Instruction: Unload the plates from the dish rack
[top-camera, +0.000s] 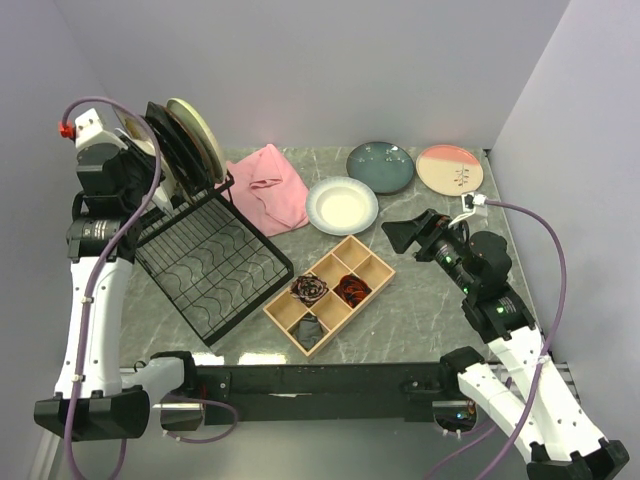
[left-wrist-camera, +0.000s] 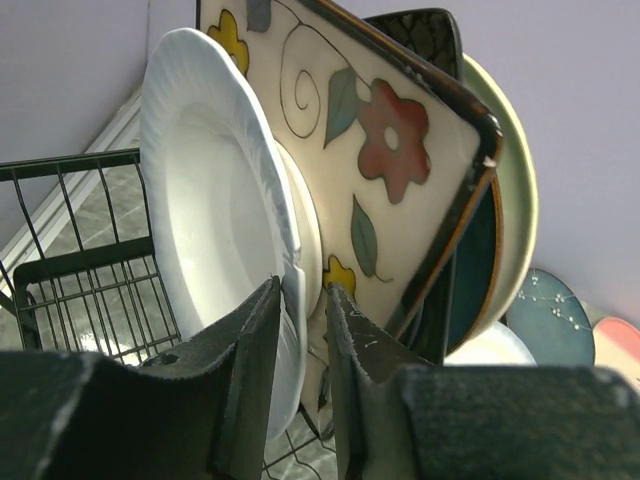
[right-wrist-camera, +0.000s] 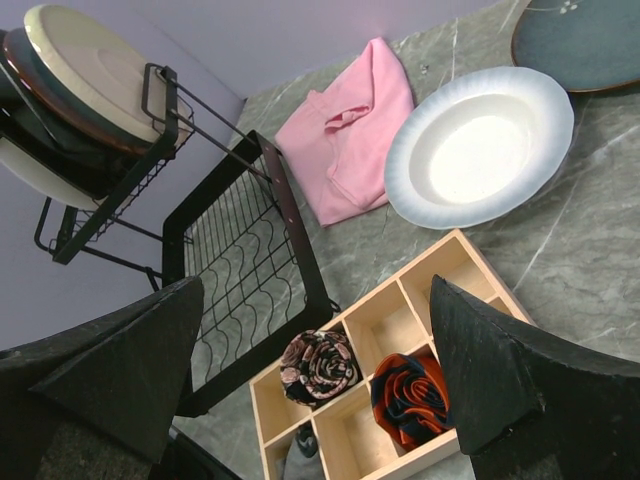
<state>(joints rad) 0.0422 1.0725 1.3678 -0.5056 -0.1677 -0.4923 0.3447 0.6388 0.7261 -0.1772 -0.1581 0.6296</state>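
Plates (top-camera: 198, 135): closing left jaws on white plate (left-wrist-camera: 215, 200) rim; needing straight lift clear of floral plate (left-wrist-camera: 400, 150); right jaws wide, empty.

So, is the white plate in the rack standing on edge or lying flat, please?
On edge: the white plate stands upright in the dish rack, its rim between the left gripper's closing fingers.

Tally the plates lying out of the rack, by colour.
White blue-rimmed plate: 1
Teal plate: 1
Pink-and-cream plate: 1
Total: 3
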